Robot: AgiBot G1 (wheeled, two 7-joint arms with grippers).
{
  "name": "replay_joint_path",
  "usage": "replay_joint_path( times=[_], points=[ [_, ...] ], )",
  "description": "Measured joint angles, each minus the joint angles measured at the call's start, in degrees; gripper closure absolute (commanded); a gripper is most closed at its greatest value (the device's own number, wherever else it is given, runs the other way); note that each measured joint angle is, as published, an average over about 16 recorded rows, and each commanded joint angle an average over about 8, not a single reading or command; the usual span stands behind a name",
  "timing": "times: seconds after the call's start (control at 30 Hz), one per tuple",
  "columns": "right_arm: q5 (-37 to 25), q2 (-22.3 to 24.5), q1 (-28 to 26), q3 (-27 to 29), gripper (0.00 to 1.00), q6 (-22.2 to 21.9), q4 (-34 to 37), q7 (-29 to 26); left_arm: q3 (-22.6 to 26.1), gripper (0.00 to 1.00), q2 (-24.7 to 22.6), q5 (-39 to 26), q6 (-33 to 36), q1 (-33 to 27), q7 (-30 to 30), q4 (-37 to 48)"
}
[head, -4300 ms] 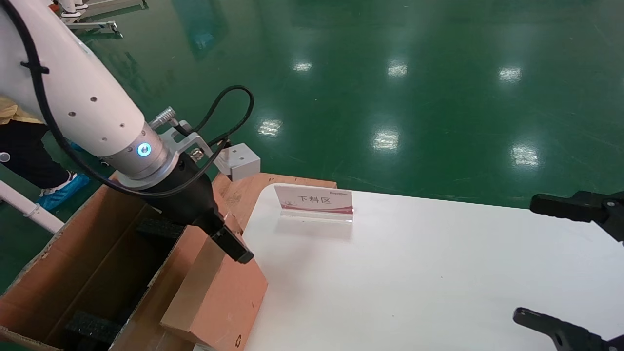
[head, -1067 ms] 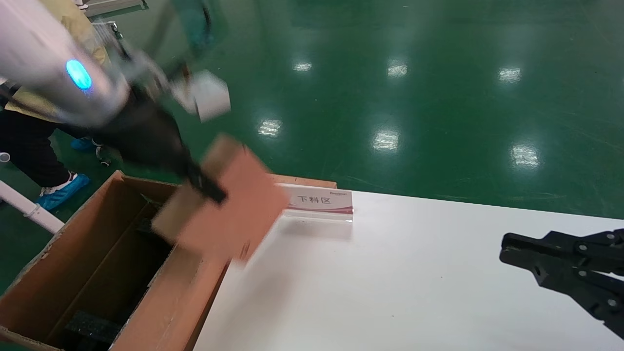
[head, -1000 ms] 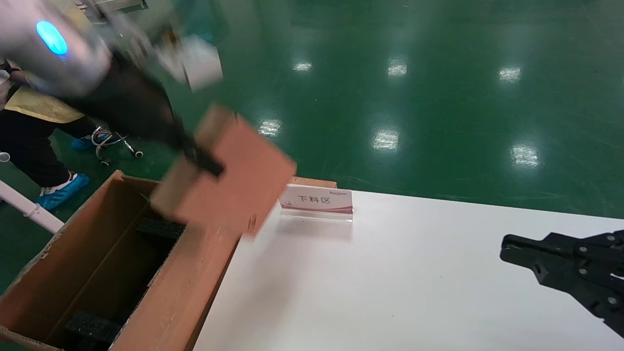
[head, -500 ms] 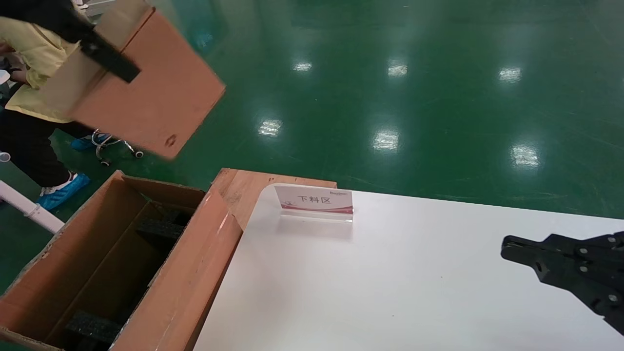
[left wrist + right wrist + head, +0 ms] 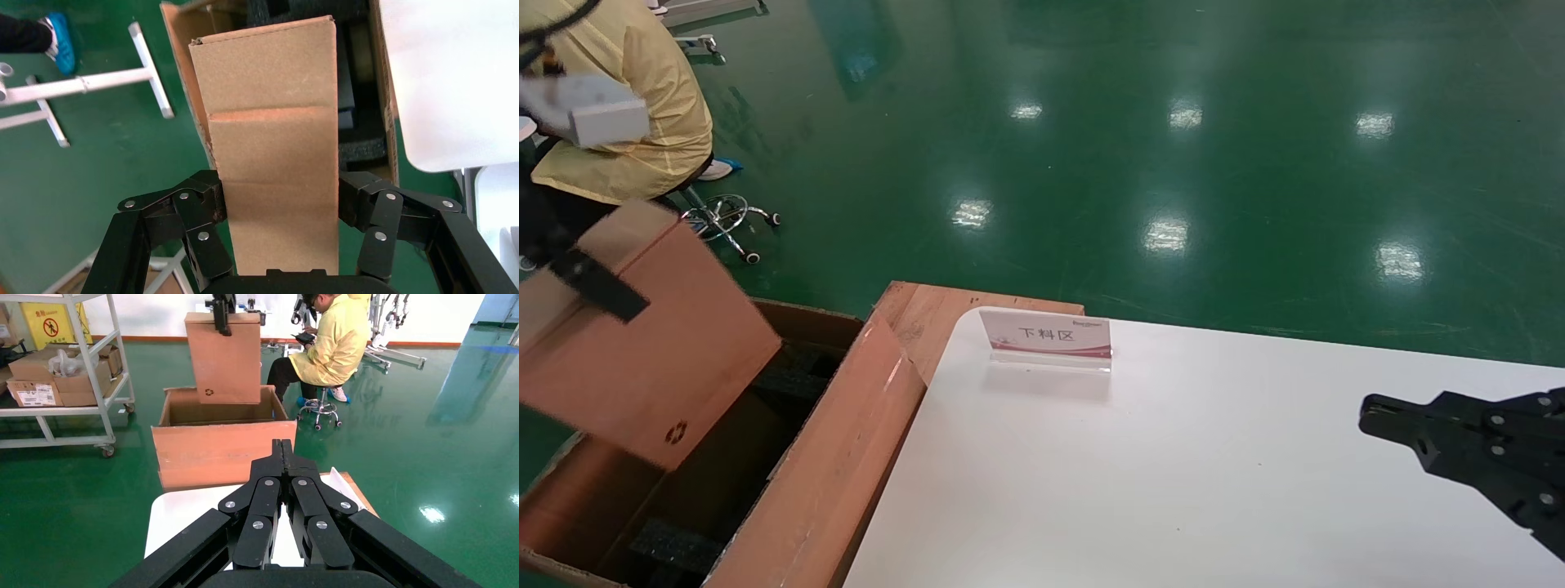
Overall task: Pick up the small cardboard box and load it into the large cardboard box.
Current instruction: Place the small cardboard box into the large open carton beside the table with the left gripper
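My left gripper [image 5: 278,199] is shut on the small cardboard box [image 5: 641,351], its fingers [image 5: 601,287] clamping the box's two broad faces. The box hangs upright over the open top of the large cardboard box [image 5: 829,457], its lower corner with the recycling mark still above the rim. The left wrist view looks down the small box's tan edge [image 5: 272,153] into the large box [image 5: 382,92] and its black foam pads [image 5: 361,150]. The right wrist view shows the small box [image 5: 223,355] above the large box [image 5: 220,447]. My right gripper [image 5: 281,444] is shut and empty above the table at the right [image 5: 1369,412].
A white table [image 5: 1173,474] holds an acrylic sign stand [image 5: 1046,339] at its far edge. A person in a yellow gown [image 5: 625,122] sits on a wheeled stool [image 5: 723,220] beyond the large box. A shelf trolley with cartons [image 5: 61,373] stands far off.
My left gripper lifted the small box off the table's left corner, swung it up high and left, then lowered it over the large box's opening. The right gripper has closed.
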State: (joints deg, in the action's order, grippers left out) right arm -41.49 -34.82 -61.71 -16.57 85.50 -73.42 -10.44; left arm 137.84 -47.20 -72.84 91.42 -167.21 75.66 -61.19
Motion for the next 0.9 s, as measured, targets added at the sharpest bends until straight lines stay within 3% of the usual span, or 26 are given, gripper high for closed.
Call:
replay_joint_path(
  times=[0.27, 0.9],
  points=[
    [0.02, 0.01, -0.01, -0.03, 0.00, -0.01, 0.00, 0.01, 4.36, 1.00, 2.98, 1.53, -1.75, 1.50, -0.69, 1.00],
    [0.07, 0.04, -0.02, -0.10, 0.00, -0.04, 0.00, 0.05, 5.60, 1.00, 8.24, 1.38, -6.99, 9.90, -3.39, 5.77]
  ],
)
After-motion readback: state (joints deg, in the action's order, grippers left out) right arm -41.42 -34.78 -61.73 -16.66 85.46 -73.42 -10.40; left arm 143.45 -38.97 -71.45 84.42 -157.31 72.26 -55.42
